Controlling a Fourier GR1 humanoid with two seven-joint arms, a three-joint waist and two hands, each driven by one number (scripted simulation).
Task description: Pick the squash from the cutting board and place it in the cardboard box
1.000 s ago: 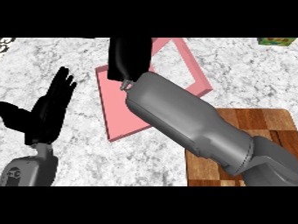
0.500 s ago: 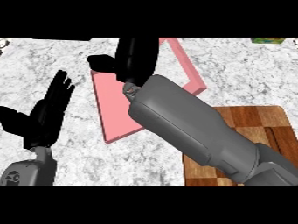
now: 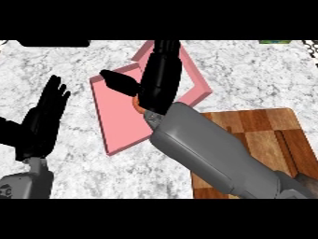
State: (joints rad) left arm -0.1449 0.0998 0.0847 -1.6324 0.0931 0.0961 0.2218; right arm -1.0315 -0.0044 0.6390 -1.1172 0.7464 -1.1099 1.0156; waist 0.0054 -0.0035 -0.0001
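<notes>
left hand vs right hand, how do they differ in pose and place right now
The left hand rests open at the view's left over bare marble counter, fingers up. The right hand stretches over the pink box, fingers straight, thumb out, an orange bit showing under its wrist. Both are black and open.

I count two hands of mine over the counter: my left hand (image 3: 37, 126) at the view's left, and my right hand (image 3: 158, 77) further up the middle. Two grey forearms come with them, one for each hand. There is one pink box (image 3: 116, 123), lying on the marble. There is one wooden cutting board (image 3: 271, 135), at the lower right. Of the squash (image 3: 139, 106) I can count only one small orange sliver, showing just under my right hand. One marble counter (image 3: 258, 79) carries all of it.
</notes>
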